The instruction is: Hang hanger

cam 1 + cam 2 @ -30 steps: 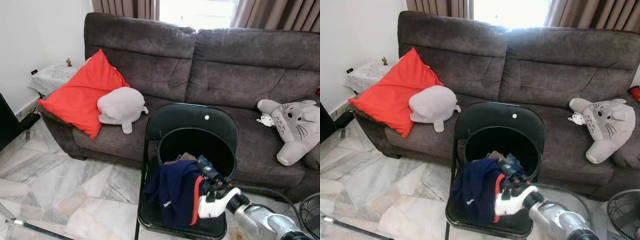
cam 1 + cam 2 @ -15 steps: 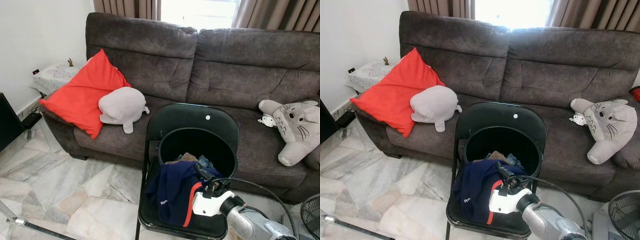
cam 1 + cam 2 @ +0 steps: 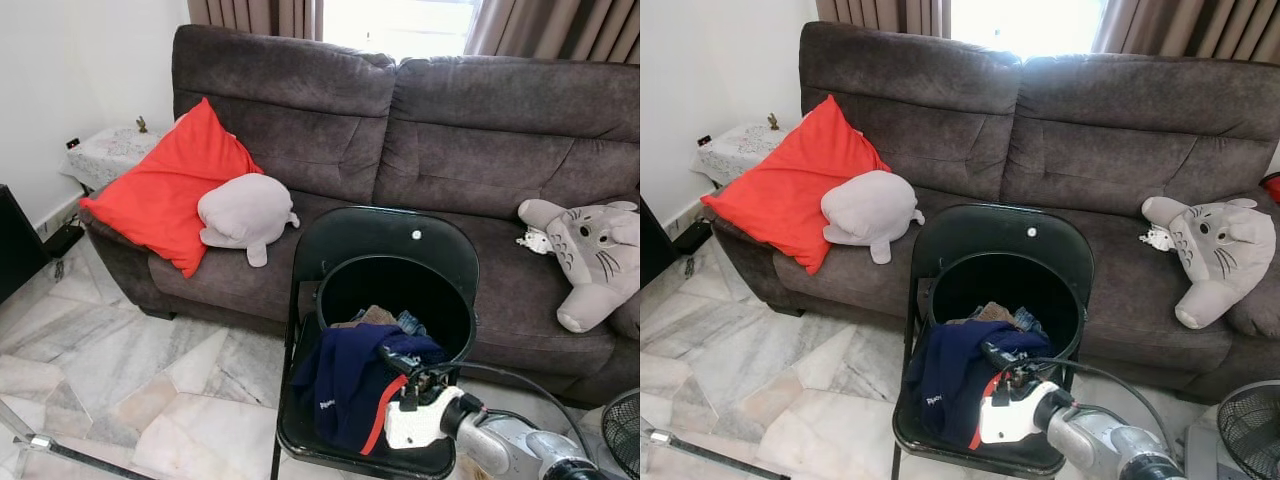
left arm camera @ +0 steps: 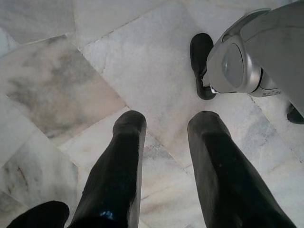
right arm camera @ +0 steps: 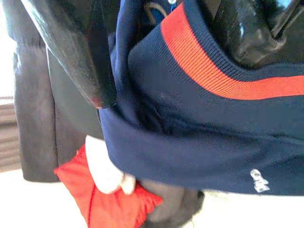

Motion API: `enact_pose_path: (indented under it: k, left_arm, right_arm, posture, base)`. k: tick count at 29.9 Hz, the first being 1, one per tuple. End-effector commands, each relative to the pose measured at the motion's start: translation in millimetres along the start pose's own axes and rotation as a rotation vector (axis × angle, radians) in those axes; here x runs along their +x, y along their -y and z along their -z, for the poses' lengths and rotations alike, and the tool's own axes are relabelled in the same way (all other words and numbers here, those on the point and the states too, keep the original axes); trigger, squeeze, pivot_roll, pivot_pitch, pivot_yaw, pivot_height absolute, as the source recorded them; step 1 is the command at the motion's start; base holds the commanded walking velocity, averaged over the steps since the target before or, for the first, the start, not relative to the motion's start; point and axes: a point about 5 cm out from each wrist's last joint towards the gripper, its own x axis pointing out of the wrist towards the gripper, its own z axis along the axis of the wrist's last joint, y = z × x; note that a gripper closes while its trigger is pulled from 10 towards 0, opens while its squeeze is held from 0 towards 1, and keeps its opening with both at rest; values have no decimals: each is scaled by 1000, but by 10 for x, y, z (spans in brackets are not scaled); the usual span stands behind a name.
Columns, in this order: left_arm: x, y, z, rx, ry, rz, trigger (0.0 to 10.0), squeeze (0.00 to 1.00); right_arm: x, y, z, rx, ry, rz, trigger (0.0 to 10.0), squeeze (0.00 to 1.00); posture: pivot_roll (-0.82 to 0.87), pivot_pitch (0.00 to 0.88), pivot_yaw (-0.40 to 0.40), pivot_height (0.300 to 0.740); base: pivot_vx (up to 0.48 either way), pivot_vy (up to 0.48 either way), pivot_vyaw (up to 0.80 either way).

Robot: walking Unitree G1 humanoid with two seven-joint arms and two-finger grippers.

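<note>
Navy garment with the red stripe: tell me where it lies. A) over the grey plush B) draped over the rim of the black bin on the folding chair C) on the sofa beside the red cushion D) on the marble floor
B: the navy garment hangs over the black bin rim on the folding chair, with the right gripper on it.

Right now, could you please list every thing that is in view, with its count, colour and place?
sofa: one, dark brown, along the back by the window.
cushion: one, red, on the sofa's left end.
round plush: one, light grey, leaning on the cushion.
cat-like plush: one, grey, on the sofa's right end.
folding chair: one, black, before the sofa.
laundry basket: one, black, on the chair seat.
garment: one, navy with a red stripe, draped over the basket's front rim.
side table: one, white cloth cover, left of the sofa.
fan: one, dark, lower right corner.
right gripper: at the garment.
left gripper: open, above the marble floor.
</note>
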Motion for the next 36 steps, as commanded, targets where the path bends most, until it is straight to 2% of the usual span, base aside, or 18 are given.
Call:
enact_pose_path:
  k: [1, 2, 14, 20, 24, 29, 31, 36]
  left_arm:
    - [-12, -38, 31, 10, -13, -12, 10000, 0]
    - [-12, -38, 32, 11, -13, -12, 10000, 0]
    - [-14, -42, 36, 10, -13, -16, 10000, 0]
    - [-17, -47, 44, 10, -13, -19, 10000, 0]
    - [-18, -52, 47, 12, -13, -21, 10000, 0]
    - [-19, -56, 47, 16, -14, -22, 10000, 0]
    - [-20, -60, 47, 16, -14, -23, 10000, 0]
    - [-20, -64, 44, 19, -14, -23, 10000, 0]
  right_arm:
    - [14, 11, -11, -19, 21, -17, 3255, 0]
    - [20, 1, -22, -31, 30, -24, 0, 0]
    - [31, 32, 3, -57, 19, -1, 0, 0]
    - [25, 93, 36, -71, -5, 76, 0, 0]
    - [1, 181, 96, -17, -60, 188, 0, 0]
    - [-9, 181, 111, 9, -79, 208, 0, 0]
    - [-26, 189, 146, 68, -117, 241, 0, 0]
    - [-26, 206, 152, 118, -130, 262, 0, 0]
  posture:
    - [56, 0, 16, 740]
    - [55, 0, 16, 740]
    - [57, 0, 17, 740]
    - [54, 0, 20, 740]
    - [51, 0, 24, 740]
    - [51, 0, 25, 740]
    - [52, 0, 27, 740]
    - [47, 0, 32, 740]
  base:
    - [0, 0, 0]
    - [0, 0, 0]
    - [0, 0, 0]
    - [0, 0, 0]
    - [0, 0, 0]
    - [0, 0, 0]
    - [0, 0, 0]
    - [0, 0, 0]
